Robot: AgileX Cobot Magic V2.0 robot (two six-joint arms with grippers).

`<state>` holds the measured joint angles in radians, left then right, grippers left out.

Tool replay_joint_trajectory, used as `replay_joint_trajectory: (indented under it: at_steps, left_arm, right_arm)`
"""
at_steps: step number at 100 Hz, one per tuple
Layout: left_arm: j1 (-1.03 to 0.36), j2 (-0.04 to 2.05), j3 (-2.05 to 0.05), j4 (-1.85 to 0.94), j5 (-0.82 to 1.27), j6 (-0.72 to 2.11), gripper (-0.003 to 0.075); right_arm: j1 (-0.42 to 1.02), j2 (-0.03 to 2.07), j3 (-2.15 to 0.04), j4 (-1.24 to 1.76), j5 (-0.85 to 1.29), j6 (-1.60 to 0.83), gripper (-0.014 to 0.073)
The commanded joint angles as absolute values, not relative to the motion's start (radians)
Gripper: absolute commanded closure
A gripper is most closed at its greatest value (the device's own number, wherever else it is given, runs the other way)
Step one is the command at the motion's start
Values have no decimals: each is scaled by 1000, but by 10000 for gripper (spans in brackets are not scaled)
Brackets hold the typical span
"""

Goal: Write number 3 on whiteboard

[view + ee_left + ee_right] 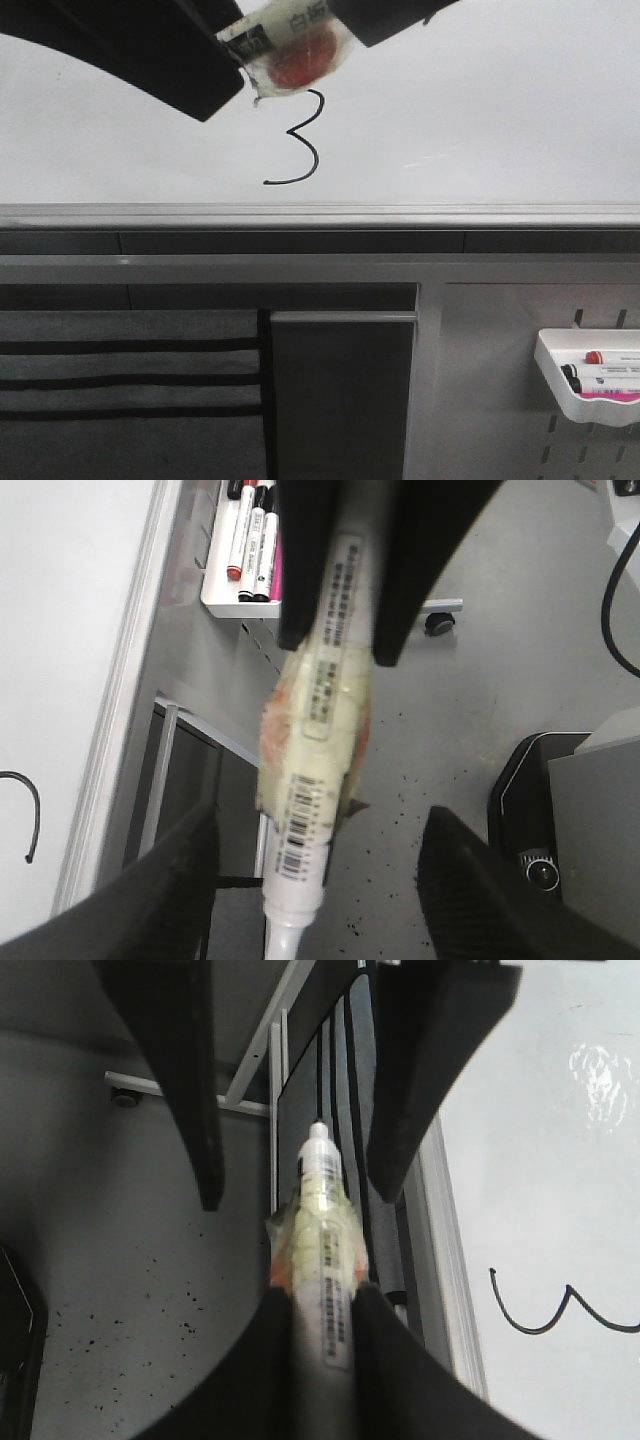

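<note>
I see the thin black hand-drawn number 3 [303, 140] on the glossy white whiteboard [500, 110], above its grey rail. My right gripper [322, 1310] is clamped on the taped white marker [322, 1250]; its barcode label is visible. The left gripper's [315, 880] fingers stand apart around the marker.

We see the whiteboard [500, 110] glossy white with a grey metal rail, and the number 3 [303, 140] on it in thin black line. The marker [290, 42] is white with black print and a barcode, wrapped in yellowish tape over a red patch. Both end effectors are black. A white tray [560, 395] holds markers capped red, black and pink. The floor [520, 700] is grey, speckled black.
</note>
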<state>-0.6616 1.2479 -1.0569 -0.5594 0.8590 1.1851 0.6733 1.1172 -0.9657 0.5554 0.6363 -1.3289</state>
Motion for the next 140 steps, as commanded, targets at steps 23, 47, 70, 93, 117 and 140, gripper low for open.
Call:
replay_joint_trajectory:
  at_steps: [23,47,70,93,117,140]
  left_arm:
    - [-669,1253,-1116,-556,848,1185,417]
    - [-669,1255,-1116,-558,848,1185,572]
    - [-669,1255,-1116,-560,848,1185,647]
    - [-669,1255,-1116,-560,848,1185,661]
    - [-660,1255,-1116,-539,827,1181,661]
    - [-515,1188,-1101,-512,822,1073,661]
  right_arm:
    - [675,1103,-993,577,573,-1342,595]
    - [675,1103,-993,577,560,-1342,595]
    - [675,1103,-993,577,564,-1342,595]
    - [675,1103,-993,577,576,-1342,477]
    - [658,1087,-993,572,559,-1336,183]
    - [484,906,-990,565,558,-1105,186]
